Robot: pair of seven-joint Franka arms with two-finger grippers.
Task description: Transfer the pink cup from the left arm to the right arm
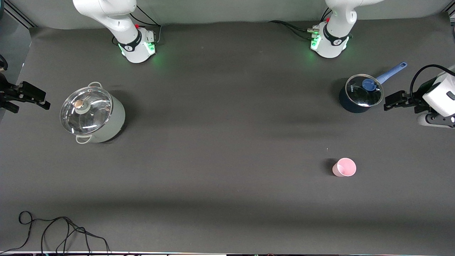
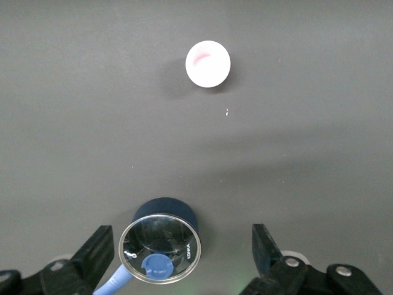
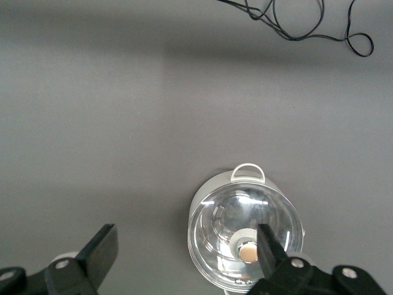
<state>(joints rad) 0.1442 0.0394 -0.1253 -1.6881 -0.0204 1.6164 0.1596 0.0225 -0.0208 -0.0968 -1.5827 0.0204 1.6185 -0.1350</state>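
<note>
The pink cup [image 1: 344, 167] stands upright on the dark table toward the left arm's end, nearer to the front camera than the blue saucepan. It shows again in the left wrist view as a pale round cup [image 2: 208, 63], well apart from the fingers. My left gripper [image 1: 400, 100] hangs open beside the saucepan at the table's end with nothing in it; from its own wrist the left gripper [image 2: 181, 238] shows its jaws wide apart. At the right arm's end my right gripper [image 1: 28, 99] is open and empty, and the right gripper [image 3: 186, 243] stands beside the lidded pot.
A dark blue saucepan [image 1: 360, 94] with a glass lid and blue handle sits beside the left gripper. A pale green pot [image 1: 93, 114] with a glass lid stands toward the right arm's end. A black cable [image 1: 53, 231] lies along the table's front edge.
</note>
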